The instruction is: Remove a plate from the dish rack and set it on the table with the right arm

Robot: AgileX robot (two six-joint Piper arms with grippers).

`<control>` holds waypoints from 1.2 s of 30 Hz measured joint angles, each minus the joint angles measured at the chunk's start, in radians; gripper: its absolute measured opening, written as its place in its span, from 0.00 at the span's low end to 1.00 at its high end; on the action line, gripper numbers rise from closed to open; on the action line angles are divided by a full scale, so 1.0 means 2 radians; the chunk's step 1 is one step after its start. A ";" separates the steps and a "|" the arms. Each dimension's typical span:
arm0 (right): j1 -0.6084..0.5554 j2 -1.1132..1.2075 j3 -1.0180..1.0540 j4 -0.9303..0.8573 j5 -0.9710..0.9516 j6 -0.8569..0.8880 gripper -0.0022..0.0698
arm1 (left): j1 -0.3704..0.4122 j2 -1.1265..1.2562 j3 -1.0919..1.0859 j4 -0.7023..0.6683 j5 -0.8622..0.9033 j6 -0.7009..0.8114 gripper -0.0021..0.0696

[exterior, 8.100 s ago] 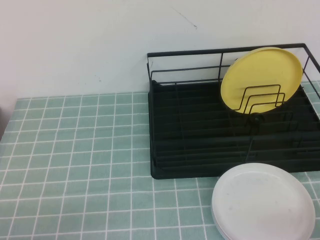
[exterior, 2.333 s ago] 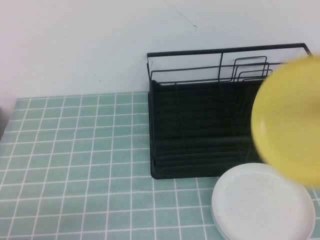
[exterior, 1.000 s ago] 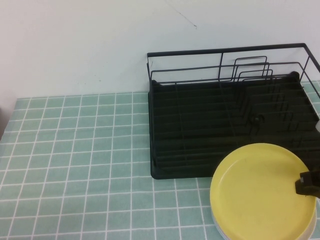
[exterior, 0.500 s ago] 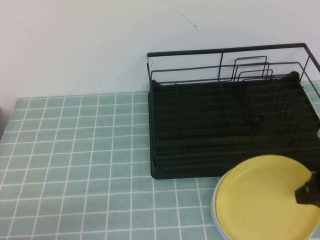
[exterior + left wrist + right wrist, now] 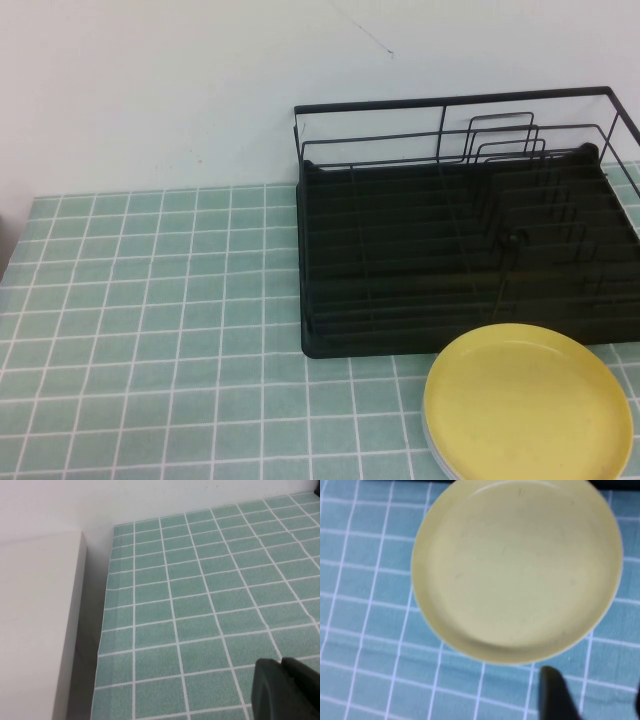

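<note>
The yellow plate [image 5: 528, 402] lies flat on a stack of white plates [image 5: 428, 445] on the table [image 5: 150, 300], just in front of the dish rack [image 5: 400, 250]. The rack holds no plates. In the right wrist view the plate [image 5: 517, 570] fills the upper part. My right gripper [image 5: 595, 695] hangs open and empty above the cloth, just off the plate's rim and not touching it. My left gripper [image 5: 281, 669] is shut and empty above the cloth near the table's left edge. Neither gripper shows in the high view.
A pale wall runs behind the rack. A white block [image 5: 35, 625] stands beside the table's left edge. The upright wire dividers [image 5: 505, 140] stand at the rack's back right.
The right gripper has let go of the plate and drawn back out of the high view to the right. The plate has settled flat on the white stack.
</note>
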 joint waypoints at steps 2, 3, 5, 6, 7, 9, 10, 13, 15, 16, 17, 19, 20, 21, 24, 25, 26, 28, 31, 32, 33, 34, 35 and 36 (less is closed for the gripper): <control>0.000 -0.020 0.000 -0.001 0.012 -0.002 0.34 | 0.000 0.000 0.000 0.000 0.000 0.000 0.02; 0.000 -0.031 0.000 -0.001 0.015 -0.005 0.25 | 0.000 0.000 0.000 0.000 0.000 0.000 0.02; 0.000 -0.052 0.000 -0.001 0.017 -0.007 0.12 | 0.000 0.000 0.000 0.000 0.000 0.000 0.02; 0.000 -0.062 0.000 -0.001 0.020 -0.008 0.09 | 0.000 0.000 0.000 0.000 0.000 0.000 0.02; 0.000 -0.071 0.000 0.000 0.025 -0.009 0.07 | 0.000 0.000 0.000 0.000 0.000 0.000 0.02; 0.000 -0.085 0.000 0.007 0.030 -0.009 0.05 | 0.000 0.000 0.000 0.000 0.000 0.000 0.02; 0.000 -0.091 0.000 0.005 0.030 -0.009 0.04 | 0.000 0.000 0.000 0.000 0.000 0.000 0.02; 0.000 -0.101 0.000 -0.015 0.030 -0.010 0.03 | 0.000 0.000 0.000 0.000 0.000 0.000 0.02; 0.000 -0.106 0.000 -0.031 0.030 -0.010 0.03 | 0.000 0.000 0.000 0.000 0.000 0.000 0.02; 0.000 -0.108 0.000 -0.040 0.030 -0.010 0.03 | 0.000 0.000 0.000 0.000 0.000 0.000 0.02; 0.000 -0.109 0.000 -0.051 0.029 -0.010 0.03 | 0.000 0.000 0.000 0.000 0.000 0.000 0.02; 0.000 -0.111 0.003 -0.074 0.019 -0.009 0.03 | 0.000 0.000 0.000 0.000 0.000 0.000 0.02; 0.000 -0.113 0.006 -0.085 0.009 -0.005 0.03 | 0.000 0.000 0.000 0.000 0.000 0.000 0.02; 0.000 -0.118 0.013 -0.100 -0.006 -0.002 0.03 | 0.000 0.000 0.000 0.000 0.000 0.000 0.02; -0.007 -0.154 0.059 -0.130 -0.069 0.007 0.03 | 0.000 0.000 0.000 0.000 0.000 0.000 0.02; -0.014 -0.176 0.083 -0.135 -0.098 0.008 0.03 | 0.000 0.000 0.000 0.001 0.000 0.000 0.02; -0.021 -0.202 0.104 -0.137 -0.129 0.009 0.03 | 0.000 0.000 0.000 0.001 0.000 0.000 0.02; -0.037 -0.263 0.162 -0.152 -0.199 0.010 0.03 | 0.000 0.000 0.000 0.001 0.000 0.000 0.02; -0.050 -0.339 0.246 -0.180 -0.294 0.010 0.03 | 0.000 0.000 0.000 0.001 0.000 0.000 0.02; -0.050 -0.358 0.272 -0.183 -0.316 0.010 0.03 | 0.000 0.000 0.000 0.001 0.000 0.000 0.02; -0.050 -0.379 0.296 -0.184 -0.339 0.011 0.03 | 0.000 0.000 0.000 0.001 0.000 0.000 0.02; -0.050 -0.398 0.318 -0.184 -0.357 0.012 0.03 | 0.000 0.000 0.000 0.001 0.000 0.000 0.02; -0.050 -0.415 0.331 -0.184 -0.368 0.015 0.03 | 0.000 0.000 0.000 0.001 0.000 0.000 0.02; -0.050 -0.430 0.342 -0.184 -0.372 0.019 0.03 | 0.000 0.000 0.000 0.001 0.000 0.000 0.02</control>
